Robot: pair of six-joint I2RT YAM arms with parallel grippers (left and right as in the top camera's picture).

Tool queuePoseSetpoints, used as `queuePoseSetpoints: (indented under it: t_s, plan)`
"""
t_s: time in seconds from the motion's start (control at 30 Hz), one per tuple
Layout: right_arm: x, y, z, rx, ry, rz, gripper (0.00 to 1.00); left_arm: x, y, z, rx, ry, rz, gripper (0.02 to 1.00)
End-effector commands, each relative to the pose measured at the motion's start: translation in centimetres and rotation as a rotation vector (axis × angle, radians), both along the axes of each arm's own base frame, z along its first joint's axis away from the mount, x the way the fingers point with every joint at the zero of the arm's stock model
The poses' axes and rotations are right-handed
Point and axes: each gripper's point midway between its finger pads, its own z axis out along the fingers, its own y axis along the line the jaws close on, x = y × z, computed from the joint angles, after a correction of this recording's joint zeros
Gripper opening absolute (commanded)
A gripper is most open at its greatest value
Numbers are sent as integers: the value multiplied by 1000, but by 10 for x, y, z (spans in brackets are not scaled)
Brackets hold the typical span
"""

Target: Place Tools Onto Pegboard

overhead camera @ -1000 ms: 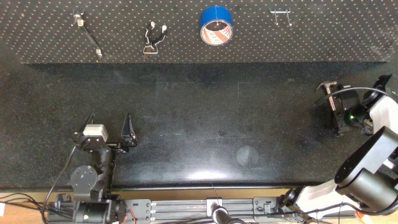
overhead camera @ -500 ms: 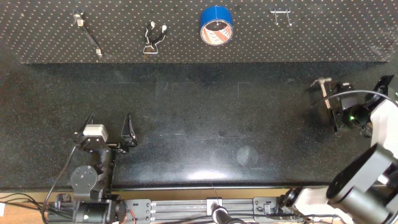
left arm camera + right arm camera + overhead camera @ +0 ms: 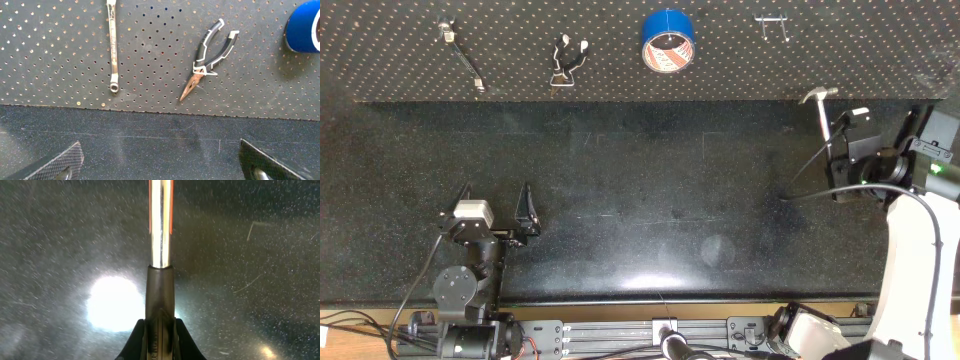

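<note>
My right arm has swung up and inward since a second ago, carrying the hammer [image 3: 820, 112] with it. In the top view its head now shows at the lower edge of the pegboard [image 3: 880, 50], with the handle trailing back over the table [image 3: 650, 180]. My right gripper [image 3: 844, 152] is clamped on that handle. My left gripper [image 3: 495, 208] rests low near its base, jaws wide apart, facing the board. On the pegboard hang a wrench [image 3: 465, 58], pliers [image 3: 565, 62] and a roll of blue tape [image 3: 668, 42], with a metal hook [image 3: 772, 27] further right.
</note>
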Motion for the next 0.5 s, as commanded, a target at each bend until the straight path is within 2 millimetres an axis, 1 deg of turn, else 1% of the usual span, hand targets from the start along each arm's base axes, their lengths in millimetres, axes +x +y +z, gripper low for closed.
queuePoseSetpoints:
  t_s: [0.03,0.2,0.23,0.27,0.33,0.4,0.5]
  plan:
    - [6,17,27,39,-73,-45,75,0,0,-1,9,0,-2,998]
    - [11,39,59,32,-182,-16,75,0,0,-1,9,0,-2,996]
    - [12,44,72,19,-235,-16,75,0,0,-1,9,0,-2,996]
    - [12,43,78,6,-257,-31,75,0,0,-1,9,0,-2,998]
    - [13,42,85,-4,-279,-52,75,0,0,-1,9,0,-2,996]
    - [15,44,94,-3,-305,-51,75,0,0,-1,9,0,-2,996]
    - [19,57,106,9,-353,-31,77,0,0,-1,9,0,-2,996]
